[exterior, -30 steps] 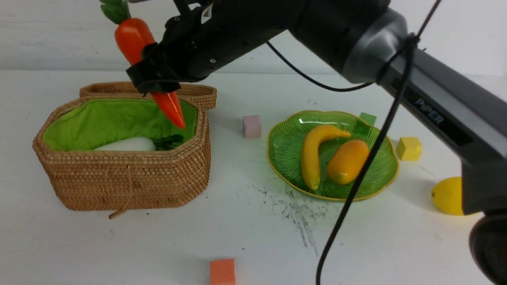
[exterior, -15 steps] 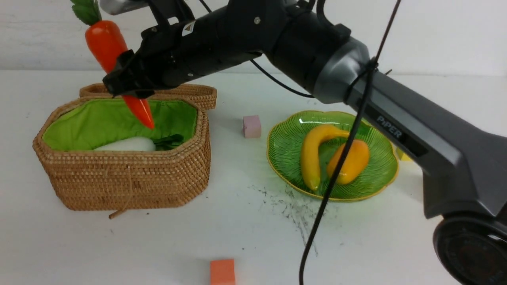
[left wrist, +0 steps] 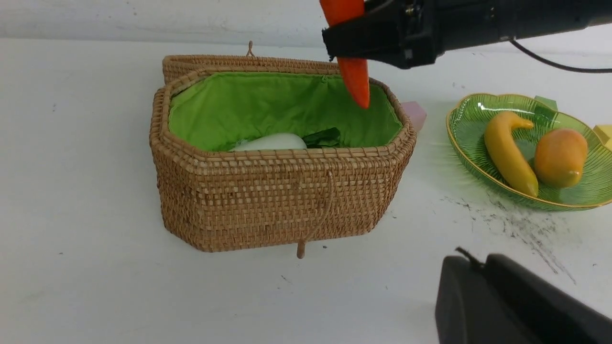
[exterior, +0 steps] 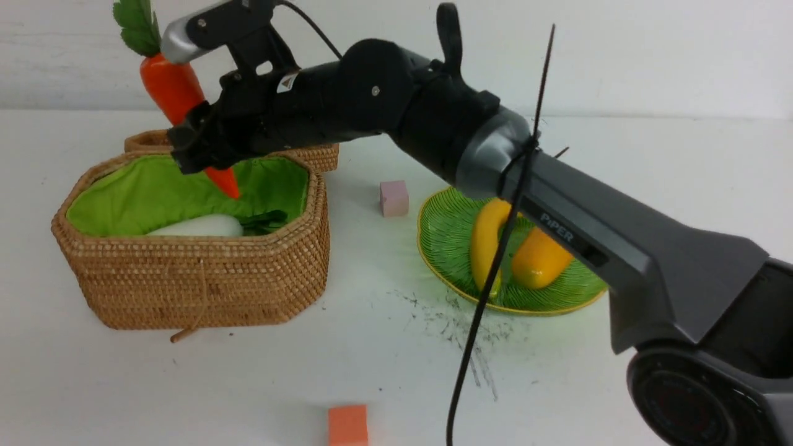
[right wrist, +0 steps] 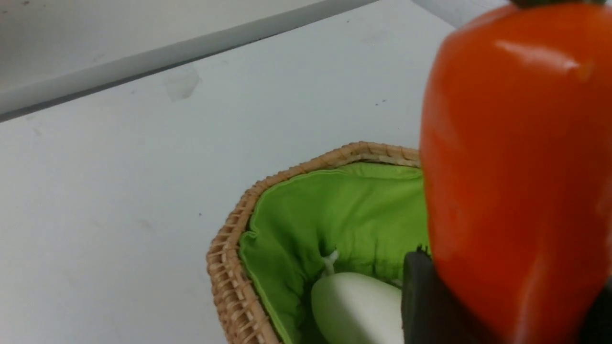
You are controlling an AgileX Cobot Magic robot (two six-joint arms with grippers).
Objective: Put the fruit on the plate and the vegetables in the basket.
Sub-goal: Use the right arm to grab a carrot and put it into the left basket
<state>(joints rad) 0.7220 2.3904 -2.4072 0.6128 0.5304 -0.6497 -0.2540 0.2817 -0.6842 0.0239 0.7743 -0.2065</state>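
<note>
Carrot [exterior: 170, 87] clamped in right hand [exterior: 195, 141] upper left, above basket [exterior: 198, 279]; white worktop [exterior: 347, 347] scuffed lower centre, white wall [exterior: 650, 49]; left hand [left wrist: 497, 301] unclear.

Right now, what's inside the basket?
In the basket, a white radish with leaves lies on green lining. The carrot hangs over the opening, not in yet. The front wall hides the floor, so anything else there is unseen.

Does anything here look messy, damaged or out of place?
Yes: dark scuff marks smear the white table just in front of the green plate. Nothing spilled; the right gripper holds the carrot over the basket.
</note>
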